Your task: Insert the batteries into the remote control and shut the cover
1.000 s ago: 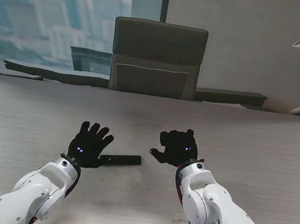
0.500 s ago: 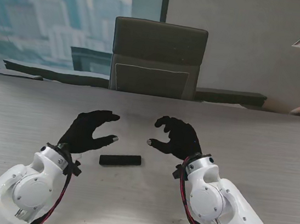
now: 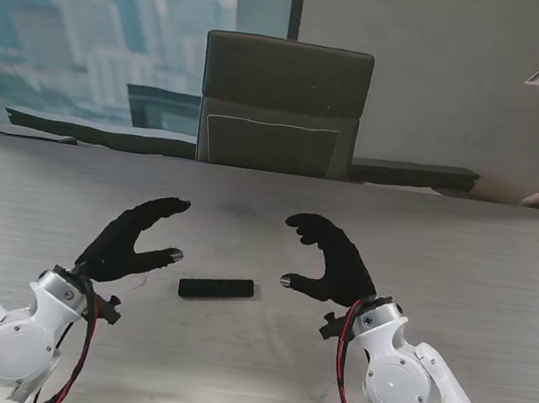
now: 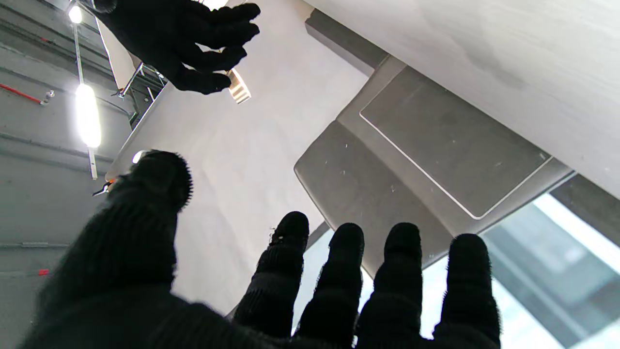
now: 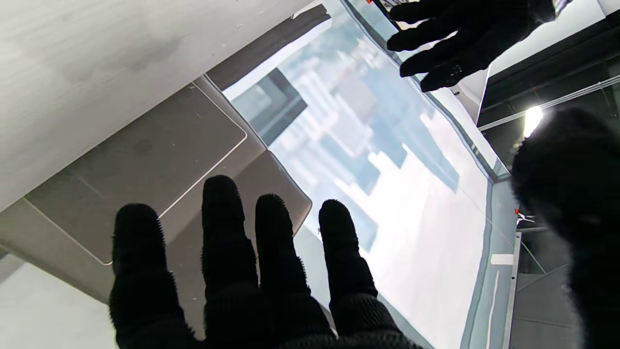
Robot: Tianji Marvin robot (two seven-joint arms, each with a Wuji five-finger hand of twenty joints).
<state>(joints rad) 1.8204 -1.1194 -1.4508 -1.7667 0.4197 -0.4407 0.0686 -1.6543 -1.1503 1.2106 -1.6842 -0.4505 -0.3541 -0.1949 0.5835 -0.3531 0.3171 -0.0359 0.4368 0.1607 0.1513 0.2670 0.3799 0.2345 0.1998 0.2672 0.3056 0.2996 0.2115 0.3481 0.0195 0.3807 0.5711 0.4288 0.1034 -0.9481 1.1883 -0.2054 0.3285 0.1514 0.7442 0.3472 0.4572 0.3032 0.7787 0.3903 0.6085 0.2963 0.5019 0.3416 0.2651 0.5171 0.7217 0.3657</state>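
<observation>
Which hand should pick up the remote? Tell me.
Probably the left hand: its thumb tip sits slightly closer to the remote than the right hand. Both are open; the margin is small.

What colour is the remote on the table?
The remote control is black all over, seen best in the stand's view.

Office or meeting-room setting, as you can check in the stand view. Long pale wood-grain table point(image 3: 458, 276); one dark grey upholstered chair point(image 3: 282, 104) pushed against its far edge. Behind it, plain grey wall point(image 3: 445, 76) and a cityscape of blue high-rises point(image 3: 104, 21), window or mural, cannot tell. Wrist views show bare ceiling with strip lights point(image 4: 87, 114).
</observation>
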